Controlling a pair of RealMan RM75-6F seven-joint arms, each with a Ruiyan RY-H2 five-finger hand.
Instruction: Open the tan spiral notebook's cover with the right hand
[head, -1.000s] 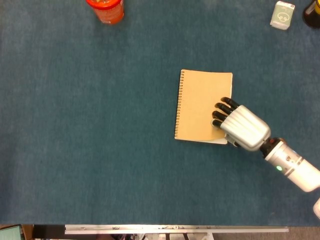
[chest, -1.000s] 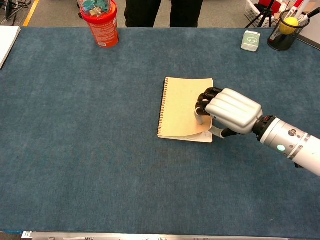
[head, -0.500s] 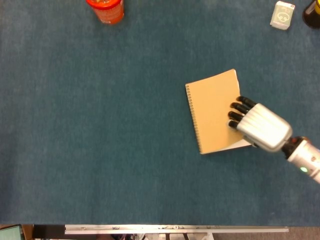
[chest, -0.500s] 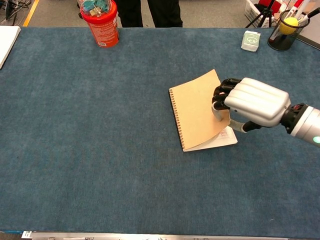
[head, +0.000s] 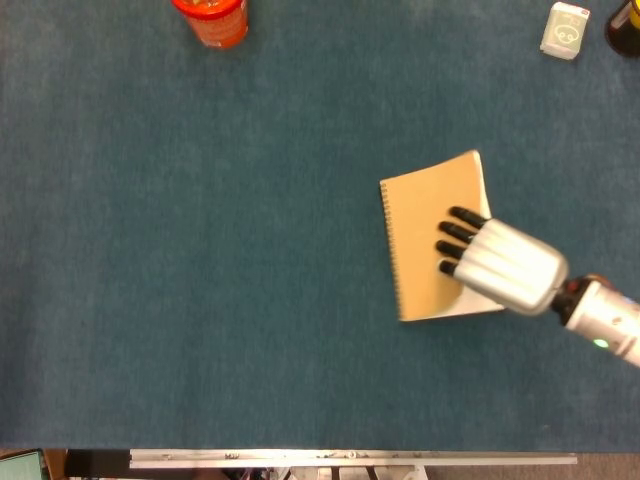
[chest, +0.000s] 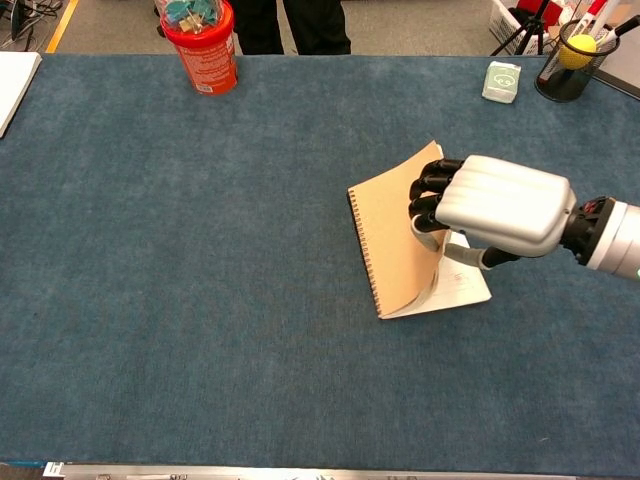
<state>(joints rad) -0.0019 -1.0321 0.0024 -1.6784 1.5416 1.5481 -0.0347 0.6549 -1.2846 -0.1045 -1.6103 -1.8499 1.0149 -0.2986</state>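
The tan spiral notebook (chest: 400, 245) lay on the blue surface (chest: 200, 300) toward its right edge, about midway between the far and near edges, with its spiral binding on the side facing the surface's left edge. The right robot hand (chest: 490, 205) gripped the cover (head: 430, 235) at its free edge: dark fingers (chest: 428, 186) lay curled over the top of the cover, and what seemed to be the thumb sat beneath it, though the chest view was too crowded there to be sure. Compared with a second earlier, the notebook had slid toward the right edge and turned, so its binding ran at a slant instead of square to the surface, and the cover had risen from lying flat to standing well up off the white pages (chest: 465, 285), which showed beneath it. That meant the opening was under way but not finished; the cover was roughly half raised, and it would need to swing on over the binding toward the left edge to lie open. The drift also suggested the whole book was being dragged with nothing pinning it, so a further pull could shift it again. The left robot hand appeared in neither view. An orange tub (chest: 200, 45) stood near the far edge toward its left corner, a small white box (chest: 501, 81) and a black pen cup (chest: 568, 65) near the far right corner.
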